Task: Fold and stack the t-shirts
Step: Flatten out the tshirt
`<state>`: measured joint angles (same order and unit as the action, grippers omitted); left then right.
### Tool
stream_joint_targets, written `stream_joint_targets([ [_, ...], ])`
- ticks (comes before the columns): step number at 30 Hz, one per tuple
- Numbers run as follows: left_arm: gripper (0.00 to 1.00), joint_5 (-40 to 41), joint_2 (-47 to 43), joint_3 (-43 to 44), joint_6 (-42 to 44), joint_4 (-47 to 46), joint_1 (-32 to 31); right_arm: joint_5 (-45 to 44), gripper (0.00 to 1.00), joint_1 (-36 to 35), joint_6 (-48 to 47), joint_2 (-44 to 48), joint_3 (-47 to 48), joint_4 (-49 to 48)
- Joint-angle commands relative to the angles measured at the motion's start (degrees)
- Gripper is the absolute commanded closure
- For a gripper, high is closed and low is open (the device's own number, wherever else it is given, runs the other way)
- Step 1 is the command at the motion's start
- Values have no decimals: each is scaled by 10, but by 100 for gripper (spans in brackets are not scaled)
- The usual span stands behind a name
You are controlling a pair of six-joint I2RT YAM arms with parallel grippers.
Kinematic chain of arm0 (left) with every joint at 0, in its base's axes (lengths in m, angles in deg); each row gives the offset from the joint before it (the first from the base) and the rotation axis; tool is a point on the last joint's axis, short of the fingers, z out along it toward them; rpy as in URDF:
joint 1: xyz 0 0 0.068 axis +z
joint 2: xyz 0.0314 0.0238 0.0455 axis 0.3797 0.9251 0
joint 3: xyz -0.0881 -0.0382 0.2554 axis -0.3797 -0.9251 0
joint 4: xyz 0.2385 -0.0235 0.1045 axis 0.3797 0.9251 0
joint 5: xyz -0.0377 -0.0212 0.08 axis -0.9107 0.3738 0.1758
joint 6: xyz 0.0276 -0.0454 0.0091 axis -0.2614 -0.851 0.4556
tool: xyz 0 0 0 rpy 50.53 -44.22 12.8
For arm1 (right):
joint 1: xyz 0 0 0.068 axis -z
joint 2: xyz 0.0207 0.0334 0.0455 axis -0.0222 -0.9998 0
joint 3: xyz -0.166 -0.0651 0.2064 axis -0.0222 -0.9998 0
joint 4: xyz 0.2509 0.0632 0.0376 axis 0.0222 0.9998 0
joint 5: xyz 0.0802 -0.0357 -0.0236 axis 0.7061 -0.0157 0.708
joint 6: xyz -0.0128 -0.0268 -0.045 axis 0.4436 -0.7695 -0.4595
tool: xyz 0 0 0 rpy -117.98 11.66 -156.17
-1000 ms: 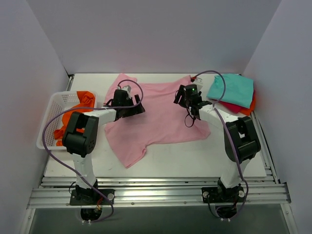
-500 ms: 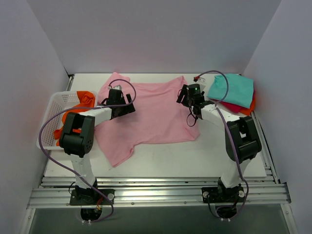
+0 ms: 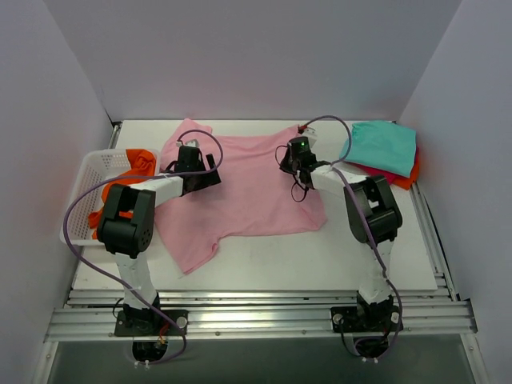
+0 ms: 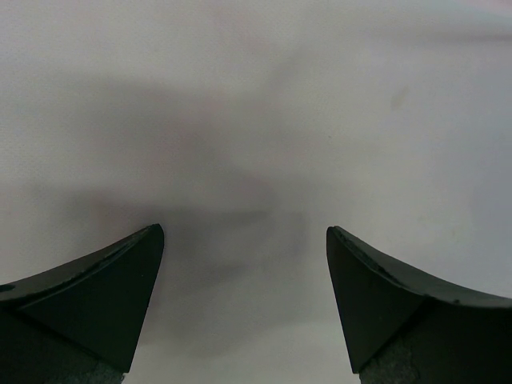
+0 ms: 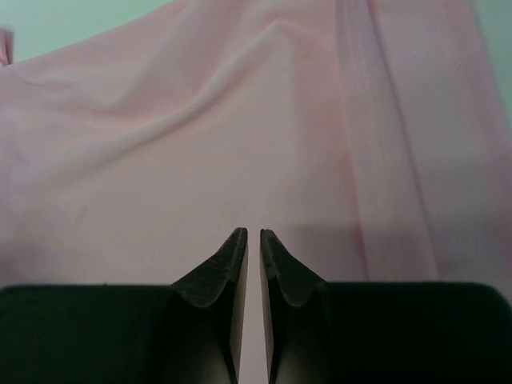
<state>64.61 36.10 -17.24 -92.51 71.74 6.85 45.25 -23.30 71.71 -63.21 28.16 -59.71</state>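
Now that the right gripper [image 5: 254, 234] has slid toward 9 o'clock along the far edge of the pink t-shirt [image 3: 248, 192], its jaws have drawn in from half-wide to a thin slit. My right wrist view shows pink cloth filling the frame beyond the tips, but I cannot tell whether a pinch of it is caught between them. The shirt itself has been dragged toward 9 o'clock over the last second and now lies spread across the middle of the table, one sleeve trailing toward 7 o'clock.

My left gripper [image 4: 244, 236] sits over the shirt's 10 o'clock corner with its jaws wide and nothing in them; its view is only a pale blur.

I read this as the spreading step ending and the first fold starting, with the right side committing first. The teal t-shirt [image 3: 382, 146] tops the stack at 2 o'clock, and the orange t-shirt [image 3: 138, 160] waits in the basket [image 3: 74, 204] at 9 o'clock.
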Motion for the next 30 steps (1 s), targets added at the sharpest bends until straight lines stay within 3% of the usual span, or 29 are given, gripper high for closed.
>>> stream_joint_targets([
  [1,7,7,-4,-20,4,49,5,26,93,-14,14,-40,44,-10],
  [10,7,6,-4,-21,4,47,5,22,98,-5,9,-95,65,1],
  [30,7,11,-3,-19,4,47,5,-3,98,131,-21,-47,-8,28],
])
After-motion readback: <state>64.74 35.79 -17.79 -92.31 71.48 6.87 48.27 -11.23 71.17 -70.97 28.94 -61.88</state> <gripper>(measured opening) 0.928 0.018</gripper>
